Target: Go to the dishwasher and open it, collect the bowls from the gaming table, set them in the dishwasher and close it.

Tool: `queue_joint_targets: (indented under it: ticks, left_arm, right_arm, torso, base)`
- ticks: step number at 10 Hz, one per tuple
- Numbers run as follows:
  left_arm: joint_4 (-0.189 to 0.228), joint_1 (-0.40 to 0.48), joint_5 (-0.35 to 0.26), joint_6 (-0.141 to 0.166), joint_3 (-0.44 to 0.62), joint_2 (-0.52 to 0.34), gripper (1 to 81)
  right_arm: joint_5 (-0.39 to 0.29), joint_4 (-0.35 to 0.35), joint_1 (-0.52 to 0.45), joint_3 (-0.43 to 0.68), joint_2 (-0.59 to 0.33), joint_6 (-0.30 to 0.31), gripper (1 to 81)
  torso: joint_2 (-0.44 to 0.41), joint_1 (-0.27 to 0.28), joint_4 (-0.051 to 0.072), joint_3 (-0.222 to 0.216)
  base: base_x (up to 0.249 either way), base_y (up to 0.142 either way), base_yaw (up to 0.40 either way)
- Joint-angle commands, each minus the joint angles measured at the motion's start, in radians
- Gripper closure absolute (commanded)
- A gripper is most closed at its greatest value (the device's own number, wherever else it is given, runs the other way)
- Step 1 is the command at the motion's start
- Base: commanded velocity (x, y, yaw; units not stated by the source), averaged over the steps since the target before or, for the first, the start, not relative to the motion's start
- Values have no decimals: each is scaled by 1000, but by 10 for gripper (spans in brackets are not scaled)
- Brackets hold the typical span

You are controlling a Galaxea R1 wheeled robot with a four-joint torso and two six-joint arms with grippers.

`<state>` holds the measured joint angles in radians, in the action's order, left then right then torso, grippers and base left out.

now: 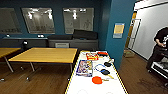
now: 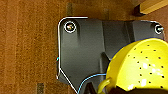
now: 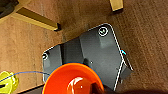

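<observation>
Teal-walled room, brown wood floor [image 2: 27, 50]. Yellow perforated plastic bowl [image 2: 140, 67] sits by left claw, glossy orange plastic bowl [image 3: 72, 78] by right claw, both above floor; claw states cannot tell.

We see a white table [image 1: 86, 82] with a yellow edge just ahead in the head view. On it lie a colourful flat box or booklet [image 1: 84, 68], a red-and-yellow packet [image 1: 92, 56], a red item [image 1: 102, 53] at the far end, an orange paddle [image 1: 97, 80], a dark paddle [image 1: 105, 72] with a blue loop [image 1: 99, 66] beside it, another dark item [image 1: 107, 64], possibly a paddle too. Left of it stand wooden tables [image 1: 47, 55], tops bare. Brown wood floor [image 1: 45, 80] carries all tables.
</observation>
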<state>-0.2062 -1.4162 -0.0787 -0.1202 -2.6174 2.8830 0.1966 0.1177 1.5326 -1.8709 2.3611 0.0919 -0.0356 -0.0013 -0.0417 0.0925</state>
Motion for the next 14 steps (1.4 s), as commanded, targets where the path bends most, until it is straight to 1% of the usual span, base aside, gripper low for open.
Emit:
queue_joint_targets:
  ticks: [1, 3, 6, 7, 10, 11, 13, 14]
  left_arm:
    - [-4, 47, -65, -4, -4, 0, 811]
    - [-4, 49, -65, -4, -29, 16, 811]
    - [-4, 47, -65, -6, -125, 66, 811]
    - [-4, 49, -65, -6, -145, 78, 811]
    - [-2, 49, -65, -6, -154, 81, 811]
    - [-2, 47, -67, -6, -154, 79, 811]
    - [-4, 47, -65, -6, -154, 81, 811]
    - [-3, 47, -65, -6, -154, 82, 811]
  right_arm:
    - [-91, -16, -41, -176, 66, -6, 811]
    - [-104, -16, -41, -273, 127, -6, 811]
    - [-111, -16, -42, -356, 186, -6, 811]
    - [-117, -16, -44, -366, 194, -6, 811]
    - [-118, -16, -42, -381, 214, -6, 811]
    - [-118, -16, -42, -387, 218, -6, 811]
    - [-118, -16, -41, -387, 223, -6, 811]
    - [-118, -16, -41, -387, 224, -8, 811]
  torso:
    - [0, 1, 0, 0]
    - [0, 1, 0, -2]
    - [0, 1, 0, -2]
    - [0, 1, 0, -38]
    - [0, 1, 0, -97]
    - [0, 1, 0, -61]
    - [-2, 1, 0, -81]
    - [-2, 1, 0, -81]
  base:
    - [0, 0, 0]
    - [0, 0, 0]
    - [0, 0, 0]
    - [0, 0, 0]
    - [0, 0, 0]
    - [0, 0, 0]
    - [-32, 0, 0]
    - [-136, 0, 0]
